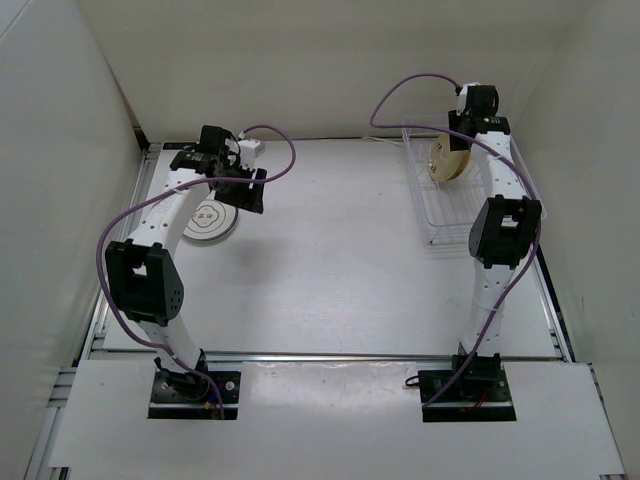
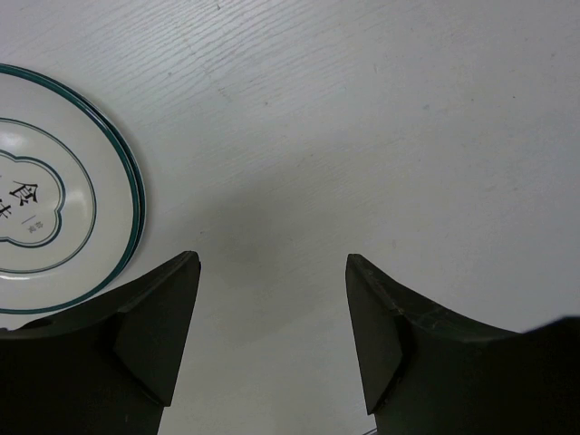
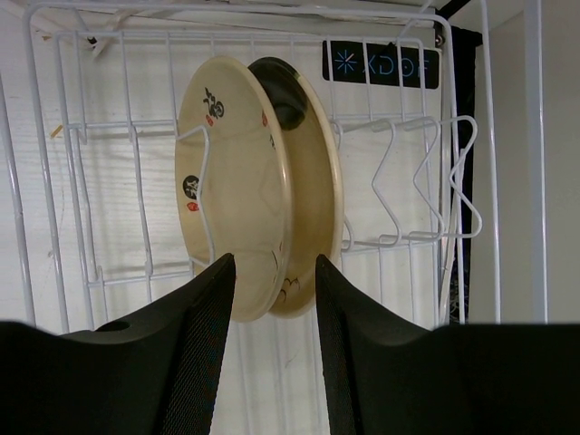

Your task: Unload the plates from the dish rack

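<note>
Upright tan plate (image 3: 236,181) in dish rack (image 3: 118,127) sits edge-on between spread fingers of right end effector (image 3: 274,263), the nearer arm; left end effector (image 2: 272,263) also spread, well apart

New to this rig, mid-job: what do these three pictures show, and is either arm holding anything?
This is a robot with two white arms, left arm and right arm, bolted at the near edge of a table. The top picture looks down from above and behind them. The other two come from a camera on each wrist, so the dark prongs at the bottom are that arm's own fingers. The left end effector is open and empty above bare table, beside a pale plate with a green rim lying flat. The right end effector is inside the white wire dish rack, open, its fingers either side of the lower edge of two cream plates standing on edge: a front plate with small motifs and a rear plate. Nothing looks gripped yet.
</note>
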{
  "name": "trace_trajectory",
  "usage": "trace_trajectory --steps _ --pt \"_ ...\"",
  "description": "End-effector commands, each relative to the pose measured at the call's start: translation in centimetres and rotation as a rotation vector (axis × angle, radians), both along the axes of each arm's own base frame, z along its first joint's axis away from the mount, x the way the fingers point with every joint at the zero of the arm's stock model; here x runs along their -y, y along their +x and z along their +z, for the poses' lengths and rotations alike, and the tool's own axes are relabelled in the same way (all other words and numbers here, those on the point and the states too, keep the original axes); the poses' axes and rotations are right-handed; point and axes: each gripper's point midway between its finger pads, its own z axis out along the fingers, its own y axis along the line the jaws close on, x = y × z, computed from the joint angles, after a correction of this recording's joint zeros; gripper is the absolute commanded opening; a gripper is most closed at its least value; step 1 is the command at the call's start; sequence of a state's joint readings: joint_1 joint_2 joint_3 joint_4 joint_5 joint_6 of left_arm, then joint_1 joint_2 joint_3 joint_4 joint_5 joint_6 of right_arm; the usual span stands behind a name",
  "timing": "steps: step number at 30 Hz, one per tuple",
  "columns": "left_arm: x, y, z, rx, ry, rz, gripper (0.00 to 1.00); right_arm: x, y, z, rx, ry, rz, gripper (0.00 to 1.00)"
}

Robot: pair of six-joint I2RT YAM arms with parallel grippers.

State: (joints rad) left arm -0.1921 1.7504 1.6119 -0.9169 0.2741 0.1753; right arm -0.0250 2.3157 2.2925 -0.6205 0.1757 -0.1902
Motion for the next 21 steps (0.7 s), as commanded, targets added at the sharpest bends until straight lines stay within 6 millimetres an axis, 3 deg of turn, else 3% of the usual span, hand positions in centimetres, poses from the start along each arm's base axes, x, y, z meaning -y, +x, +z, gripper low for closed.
trace_trajectory --steps 1,2,8,14,16,17,21 --pt "0.0 -0.3 2.0 0.052 -0.013 -0.005 0.76 -0.4 1.4 1.4 0.066 0.025 0.008 0.45" --pt "0.0 -0.3 2.0 0.052 -0.013 -0.005 0.77 -0.4 1.5 1.8 0.077 0.025 0.008 0.45" --pt "-0.4 -0.2 1.2 0.04 0.009 -0.003 0.77 -0.3 2.1 -0.7 0.039 0.019 0.013 0.45" --pt "-0.3 0.0 1.2 0.04 0.01 -0.003 0.77 -0.5 2.5 -1.4 0.034 0.025 0.021 0.44" --pt "-0.3 0.0 0.8 0.031 0.011 -0.003 0.77 -0.6 2.5 -1.4 0.035 0.031 0.028 0.22" --pt "-0.3 0.0 0.8 0.031 0.011 -0.003 0.77 -0.6 2.5 -1.4 0.035 0.031 0.028 0.01" --pt "-0.5 0.1 0.8 0.032 0.019 0.002 0.77 -0.8 2.3 -1.0 0.035 0.037 0.036 0.01"
